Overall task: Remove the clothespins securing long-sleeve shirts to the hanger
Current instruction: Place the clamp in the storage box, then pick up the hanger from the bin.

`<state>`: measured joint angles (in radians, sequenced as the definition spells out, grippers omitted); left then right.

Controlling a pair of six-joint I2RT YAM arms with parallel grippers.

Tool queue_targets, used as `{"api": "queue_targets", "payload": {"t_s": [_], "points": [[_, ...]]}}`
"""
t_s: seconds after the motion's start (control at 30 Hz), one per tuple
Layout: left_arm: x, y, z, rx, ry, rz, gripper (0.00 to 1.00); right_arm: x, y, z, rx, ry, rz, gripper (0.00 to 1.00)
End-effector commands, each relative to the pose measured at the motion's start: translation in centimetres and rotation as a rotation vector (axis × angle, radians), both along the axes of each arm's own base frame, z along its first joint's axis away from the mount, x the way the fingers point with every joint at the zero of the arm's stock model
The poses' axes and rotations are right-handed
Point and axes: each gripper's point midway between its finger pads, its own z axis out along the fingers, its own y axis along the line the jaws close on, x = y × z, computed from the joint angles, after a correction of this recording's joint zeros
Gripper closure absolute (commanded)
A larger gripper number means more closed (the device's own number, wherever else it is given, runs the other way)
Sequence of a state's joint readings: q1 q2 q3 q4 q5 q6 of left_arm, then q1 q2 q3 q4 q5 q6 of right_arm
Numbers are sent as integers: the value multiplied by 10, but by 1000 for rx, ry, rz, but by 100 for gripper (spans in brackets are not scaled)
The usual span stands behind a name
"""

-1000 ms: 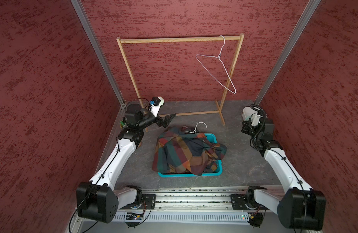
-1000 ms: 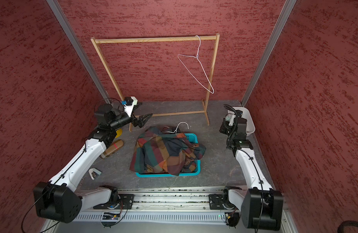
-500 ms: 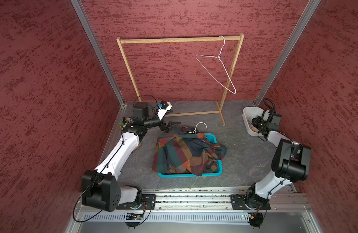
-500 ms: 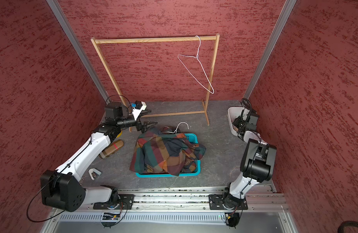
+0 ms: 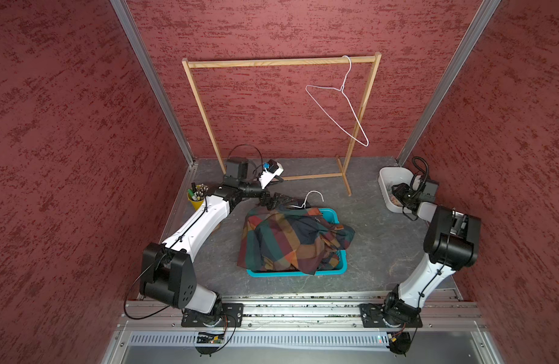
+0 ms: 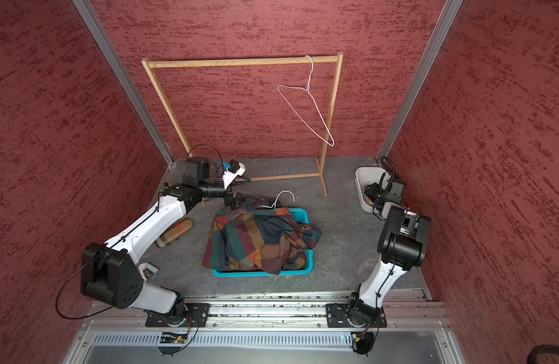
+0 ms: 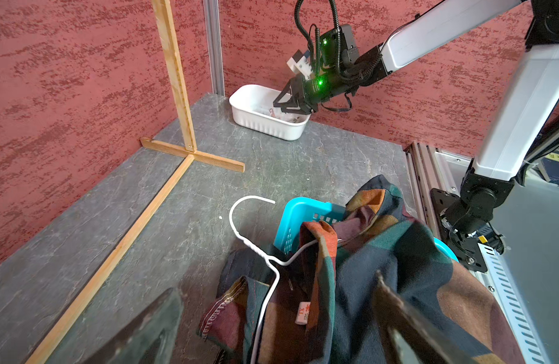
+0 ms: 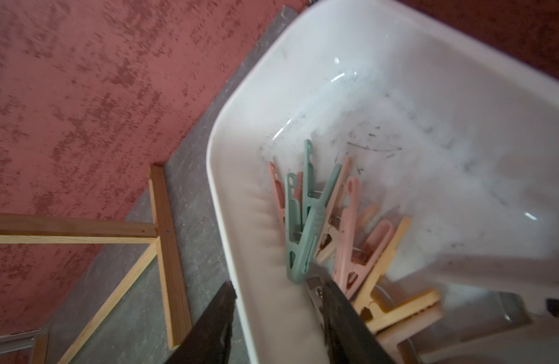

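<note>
At left, your left gripper [image 5: 279, 201], jaws spread wide and empty, hovers at the collar end of the long-sleeve shirts [image 5: 291, 239]. The shirts lie heaped over a teal basket [image 5: 341, 268], with a white hanger [image 7: 256, 239] tucked into them. At right, your right gripper [image 8: 272, 280], jaws parted and pinching nothing, is over the inside of a white tub [image 8: 240, 189]. The clothespins [image 8: 306, 220] lie loose inside the tub.

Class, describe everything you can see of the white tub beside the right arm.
The white tub is a shallow oblong dish of glossy plastic with rounded corners and ribbed outer walls. It stands upright on the grey floor in a far corner, near the wooden rack's foot. Its inside is scuffed. Mint, pink and yellowish clothespins lie heaped at one end, under the open right gripper.
</note>
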<state>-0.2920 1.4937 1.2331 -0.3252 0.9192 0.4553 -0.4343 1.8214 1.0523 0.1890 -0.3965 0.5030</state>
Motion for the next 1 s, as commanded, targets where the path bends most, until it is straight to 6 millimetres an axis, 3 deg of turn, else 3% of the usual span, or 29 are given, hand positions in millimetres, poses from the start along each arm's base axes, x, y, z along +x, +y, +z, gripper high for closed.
{"api": "queue_targets", "payload": {"t_s": [0.0, 0.2, 0.53, 0.7, 0.87, 0.97], "points": [[-5, -7, -1, -2, 15, -51, 4, -6, 9, 78, -46, -195, 10, 52], [-14, -13, -19, 46, 83, -114, 4, -51, 54, 132, -111, -298, 80, 51], [-27, -37, -65, 193, 180, -154, 10, -123, 125, 164, -204, -333, 215, 51], [-35, -45, -79, 241, 245, -184, 44, -151, 153, 171, -208, -301, 293, 51], [-47, -53, -90, 270, 275, -207, 75, -164, 190, 162, -166, -271, 420, 51], [-56, -56, -95, 281, 307, -209, 77, -168, 218, 157, -131, -268, 498, 51]]}}
